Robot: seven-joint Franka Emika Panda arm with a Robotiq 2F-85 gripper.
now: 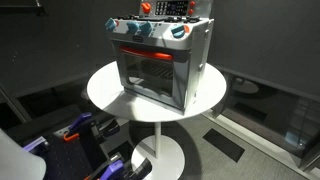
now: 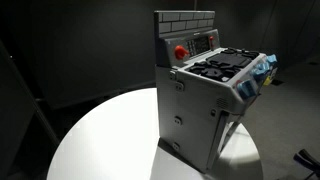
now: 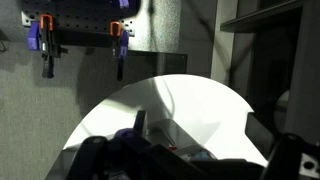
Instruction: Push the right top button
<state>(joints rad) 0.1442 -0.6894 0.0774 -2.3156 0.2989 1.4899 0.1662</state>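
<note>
A toy stove (image 1: pixel 160 55) stands on a round white table (image 1: pixel 105 90) and shows in both exterior views (image 2: pixel 205 105). Its upright back panel carries a red round button (image 2: pixel 181 51) and a small panel of buttons (image 2: pixel 205 42) beside it; the panel top also shows in an exterior view (image 1: pixel 165 8). Blue knobs (image 1: pixel 135 30) line the front edge. My gripper (image 3: pixel 198 135) shows only in the wrist view, as dark fingers spread apart, empty, high above the table, with the stove's top (image 3: pixel 165 140) dim between them. Neither exterior view shows the whole arm.
The table's white top (image 3: pixel 190 100) fills the middle of the wrist view. Clamps with purple and orange handles (image 3: pixel 45 40) hang on a pegboard beyond it, and more show low in an exterior view (image 1: pixel 78 130). The dark floor and a shelf edge (image 3: pixel 260 15) surround the table.
</note>
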